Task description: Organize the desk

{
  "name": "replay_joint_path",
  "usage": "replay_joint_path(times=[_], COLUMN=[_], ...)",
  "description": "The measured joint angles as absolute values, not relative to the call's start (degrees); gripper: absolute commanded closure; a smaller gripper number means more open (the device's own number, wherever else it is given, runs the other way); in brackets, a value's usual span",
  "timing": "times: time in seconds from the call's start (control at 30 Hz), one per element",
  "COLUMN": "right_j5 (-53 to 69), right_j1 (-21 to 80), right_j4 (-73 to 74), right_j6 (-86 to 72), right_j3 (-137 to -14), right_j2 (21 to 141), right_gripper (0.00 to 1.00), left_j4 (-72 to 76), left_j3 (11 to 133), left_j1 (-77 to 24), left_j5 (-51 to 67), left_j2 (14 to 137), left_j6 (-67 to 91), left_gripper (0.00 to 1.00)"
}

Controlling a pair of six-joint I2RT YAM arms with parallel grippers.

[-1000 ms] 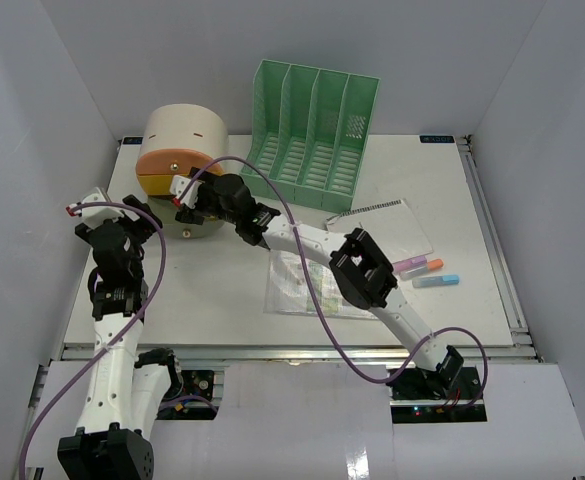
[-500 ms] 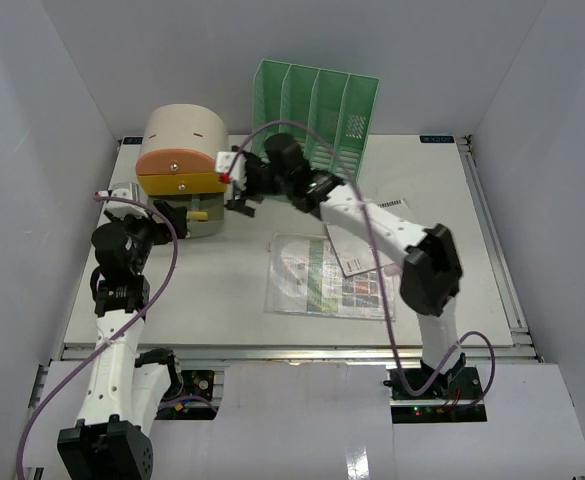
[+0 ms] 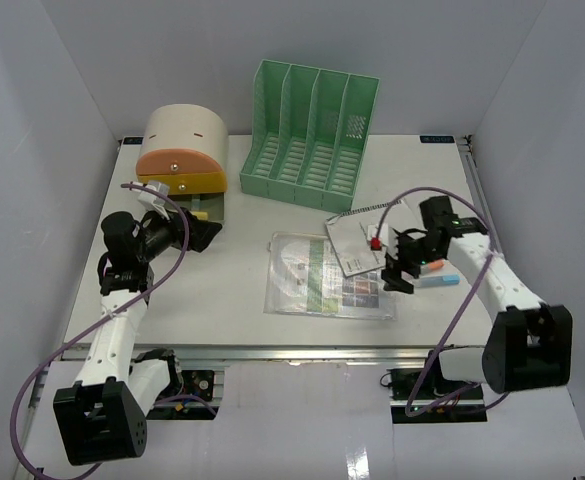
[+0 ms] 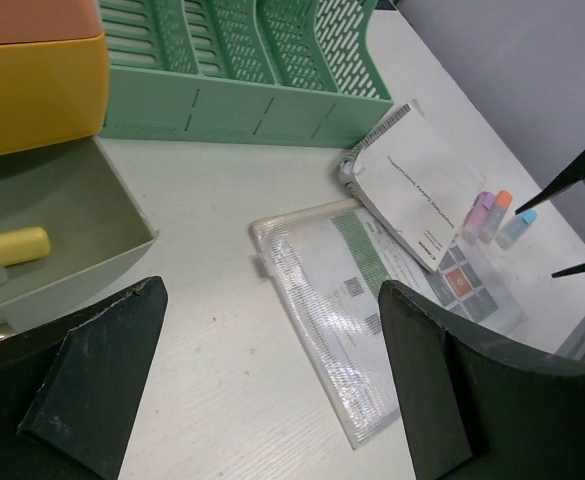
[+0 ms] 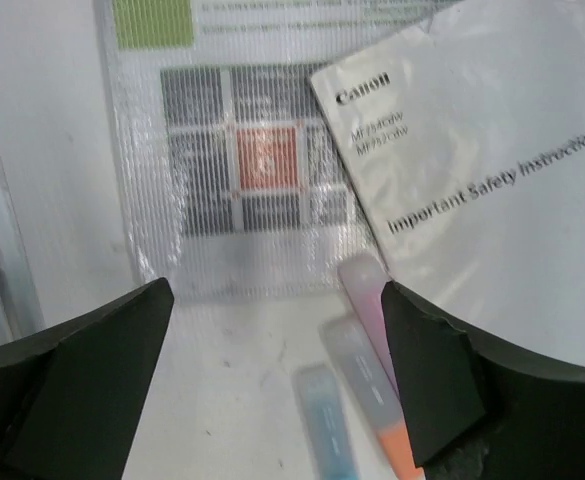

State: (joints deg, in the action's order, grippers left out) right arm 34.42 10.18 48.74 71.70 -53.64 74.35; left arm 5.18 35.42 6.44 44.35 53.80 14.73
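Well apart, left claw [image 3: 200, 232] and right claw [image 3: 396, 272] gape.

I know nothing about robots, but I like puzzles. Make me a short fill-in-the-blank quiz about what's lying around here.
1. The slotted file rack is coloured ____.
2. The booklet carries the brand name ____.
3. The stick lying in the open drawer is coloured ____.
4. The left pincer and right pincer both stand ____, holding nothing.
Missing words: green; Canon; yellow; open.
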Motion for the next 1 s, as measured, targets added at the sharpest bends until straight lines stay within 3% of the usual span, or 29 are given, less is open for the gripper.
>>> replay_joint_path(times=[0.1,0.2,0.4,1.0], right_j5=[33.18,31.58,26.9,21.85], right_j1=[2.53,-2.77,-13.92,-15.94], right_j4=[53.84,58.42,63.21,58.26], right_j6=[85.1,96.48,108.6,113.01], right_j3=[-49.46,-49.06,-54.21,-58.22], right_j2=[65.12,63.34,79.1,92.48], right_gripper=[0.09,0.15,0.21,0.33], left_j4=[5.32,5.41,5.35,5.2], left_j3=[35.42,35.42,35.42,35.53], left_j1=[5.87,5.5,4.98,4.73], left_j5=[45.95,47.17,47.7,48.1], left_j2=[53.91,54.21,54.74,54.8], left_j6=[15.07,15.29,15.33,15.34], left_gripper=[0.02,0.02,0.02,0.02])
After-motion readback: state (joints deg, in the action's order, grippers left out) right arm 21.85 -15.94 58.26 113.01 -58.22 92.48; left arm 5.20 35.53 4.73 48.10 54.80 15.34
